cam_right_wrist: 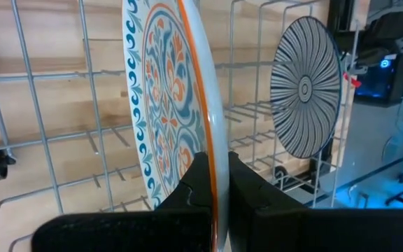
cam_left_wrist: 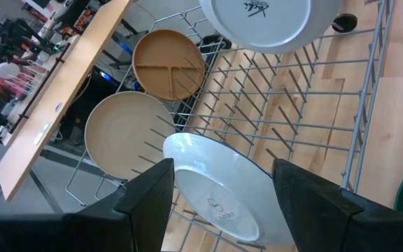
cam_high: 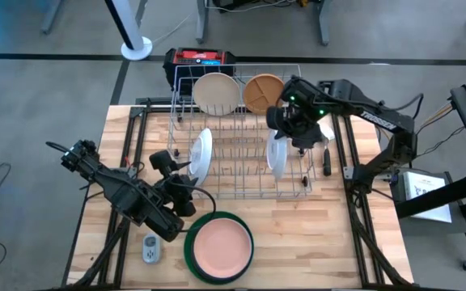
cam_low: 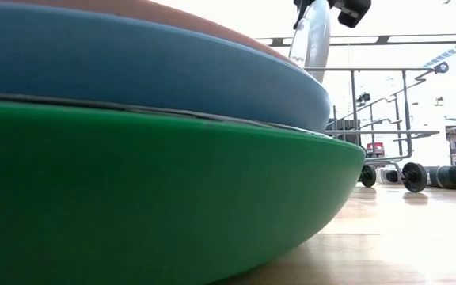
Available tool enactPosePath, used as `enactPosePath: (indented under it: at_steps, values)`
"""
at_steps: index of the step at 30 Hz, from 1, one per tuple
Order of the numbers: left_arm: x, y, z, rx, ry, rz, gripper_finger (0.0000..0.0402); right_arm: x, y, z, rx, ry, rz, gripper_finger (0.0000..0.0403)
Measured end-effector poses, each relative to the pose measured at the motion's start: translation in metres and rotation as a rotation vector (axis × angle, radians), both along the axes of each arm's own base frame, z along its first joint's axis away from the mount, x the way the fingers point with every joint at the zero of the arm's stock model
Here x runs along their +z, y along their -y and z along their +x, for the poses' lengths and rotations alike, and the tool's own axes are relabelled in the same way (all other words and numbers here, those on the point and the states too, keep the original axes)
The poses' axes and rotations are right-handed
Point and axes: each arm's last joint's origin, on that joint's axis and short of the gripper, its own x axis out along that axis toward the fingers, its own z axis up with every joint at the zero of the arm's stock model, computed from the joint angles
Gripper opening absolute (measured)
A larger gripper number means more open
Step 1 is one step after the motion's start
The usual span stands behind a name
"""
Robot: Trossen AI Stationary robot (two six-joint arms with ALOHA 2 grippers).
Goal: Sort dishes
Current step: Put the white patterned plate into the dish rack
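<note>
At centre right of the high view, the right claw (cam_high: 279, 144) pinches the patterned plate (cam_high: 277, 157) upright in the wire rack (cam_high: 241, 174). The left claw (cam_high: 186, 179) (fingers spread) brackets the white plate (cam_high: 201, 153) left of centre.

From my overhead feed the light is even and fairly bright, so the tabletop (cam_high: 314, 234) shows clear wood grain and only soft shadows under the wire rack (cam_high: 241, 133); a cyan glow tints the floor at the upper left corner. My low camera sits right against the stacked green plate (cam_low: 157, 206), which fills the frame as a smooth, soft-focus mass, while the room behind it is blown out to near white. In the left wrist feed the white plate (cam_left_wrist: 229, 185) carries a mild sheen and the background stays sharp. The right wrist feed renders the patterned plate (cam_right_wrist: 170, 105) crisply, with blue light at the far edge.
</note>
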Motion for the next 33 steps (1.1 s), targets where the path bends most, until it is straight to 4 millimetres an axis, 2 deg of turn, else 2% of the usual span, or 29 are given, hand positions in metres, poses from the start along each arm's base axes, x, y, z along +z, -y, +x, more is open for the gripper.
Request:
enactPosePath:
  at_steps: [23, 33]
  values:
    - [-0.004, 0.000, 0.000, 0.003, -0.008, 0.008, 0.0231, -0.033, 0.017, 0.029, -0.009, -0.118, 0.035, 0.0000]
    - [-0.004, 0.000, 0.000, 0.003, -0.008, 0.008, 0.0231, -0.037, 0.018, 0.032, -0.009, -0.131, 0.039, 0.0000]
